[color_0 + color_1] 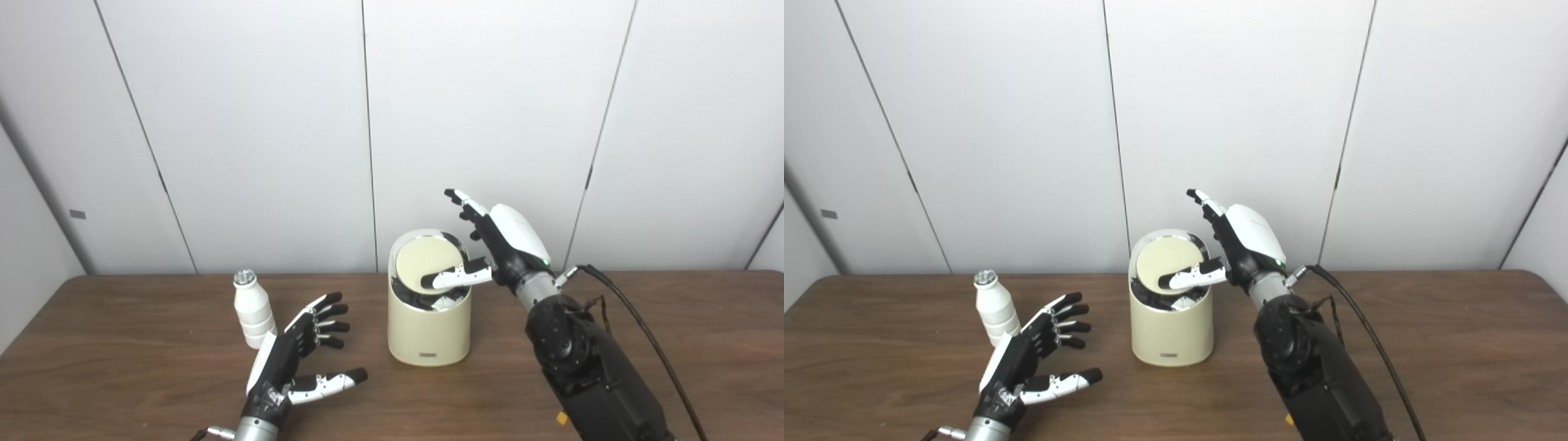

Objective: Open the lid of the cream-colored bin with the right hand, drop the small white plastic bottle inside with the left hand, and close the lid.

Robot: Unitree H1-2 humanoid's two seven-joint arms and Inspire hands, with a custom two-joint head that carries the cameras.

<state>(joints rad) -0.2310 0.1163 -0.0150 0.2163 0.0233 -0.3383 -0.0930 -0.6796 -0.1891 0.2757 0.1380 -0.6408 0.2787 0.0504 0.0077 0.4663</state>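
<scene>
The cream-colored bin (429, 331) stands at the table's middle. Its round lid (422, 260) is shut, with a shiny chrome rim showing below its front edge. My right hand (496, 245) is open just right of the bin's top, fingers raised, and its thumb (456, 277) lies across the lid's front edge. The small white bottle (252, 309) stands upright left of the bin. My left hand (300, 355) is open and empty on the near side of the bottle, fingers spread, close beside it.
The brown wooden table (122, 367) runs the full width, with its back edge against white wall panels (245, 122). A black cable (643, 331) trails from my right forearm over the table's right side.
</scene>
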